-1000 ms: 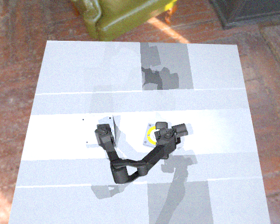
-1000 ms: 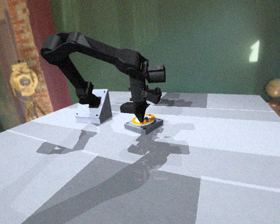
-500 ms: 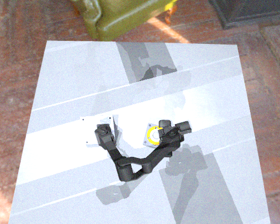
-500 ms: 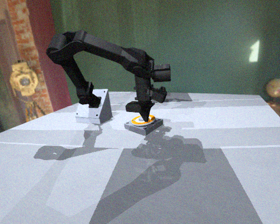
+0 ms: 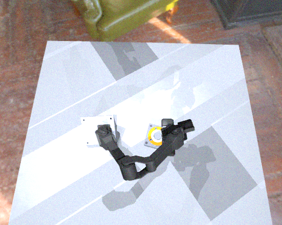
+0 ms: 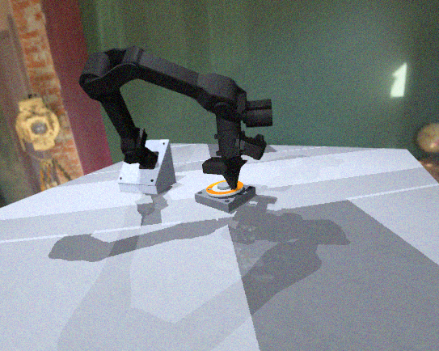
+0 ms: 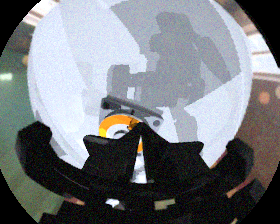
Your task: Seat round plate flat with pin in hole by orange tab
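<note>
The round plate (image 5: 150, 136) (image 6: 213, 193) (image 7: 111, 122), an orange and white ring, sits around the grey post (image 5: 158, 135) (image 6: 224, 184) on the square grey base (image 5: 146, 143) (image 6: 212, 202) (image 7: 136, 107). Its rim shows above the base in the exterior view; its exact tilt is hard to tell. My gripper (image 6: 234, 187) (image 7: 141, 124) is shut and empty, pointing down, its tips at the plate's right part in the exterior view, touching or just above it. Small dark holes show in the ring. The arm hides the plate's right side in the top view. I cannot make out the pin or the orange tab.
A white sloped block (image 5: 92, 133) (image 6: 164, 178) with small dark holes stands left of the base, by the arm's mount. The arm (image 5: 136, 158) (image 6: 167, 78) reaches from there over the base. Strong shadows cross the pale table (image 5: 68, 65) (image 6: 187, 299).
</note>
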Available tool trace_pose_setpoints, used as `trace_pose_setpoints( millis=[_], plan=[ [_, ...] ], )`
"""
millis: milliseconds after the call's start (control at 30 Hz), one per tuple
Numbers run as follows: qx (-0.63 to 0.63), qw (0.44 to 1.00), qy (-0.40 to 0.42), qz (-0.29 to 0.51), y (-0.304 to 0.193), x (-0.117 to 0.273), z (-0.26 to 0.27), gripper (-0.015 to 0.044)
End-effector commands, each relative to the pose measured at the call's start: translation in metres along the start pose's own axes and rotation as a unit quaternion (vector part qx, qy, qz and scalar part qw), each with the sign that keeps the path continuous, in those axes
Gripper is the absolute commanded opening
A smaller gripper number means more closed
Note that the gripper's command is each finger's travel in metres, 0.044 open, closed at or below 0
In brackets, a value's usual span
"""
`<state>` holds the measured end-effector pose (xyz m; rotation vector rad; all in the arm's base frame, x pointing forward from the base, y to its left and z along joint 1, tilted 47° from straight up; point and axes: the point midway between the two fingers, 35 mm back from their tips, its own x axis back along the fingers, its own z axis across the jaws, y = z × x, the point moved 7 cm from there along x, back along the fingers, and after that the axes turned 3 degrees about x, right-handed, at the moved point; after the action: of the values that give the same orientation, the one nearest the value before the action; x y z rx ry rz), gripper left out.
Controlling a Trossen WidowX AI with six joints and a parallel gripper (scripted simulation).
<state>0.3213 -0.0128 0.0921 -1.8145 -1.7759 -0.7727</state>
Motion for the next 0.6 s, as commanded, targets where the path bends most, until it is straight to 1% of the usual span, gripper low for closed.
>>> trace_pose_setpoints(
  millis=[0,200,467,567],
  plan=[
    [0.001,1.0,0.001,0.001,0.002,0.0,0.004,0.0],
    [0.0,1.0,0.001,0.001,0.004,0.0,0.006,0.0],
    [0.001,1.0,0.002,0.001,0.002,0.042,0.004,0.0],
    [0.001,1.0,0.002,0.001,0.001,0.046,0.005,0.0]
  ],
)
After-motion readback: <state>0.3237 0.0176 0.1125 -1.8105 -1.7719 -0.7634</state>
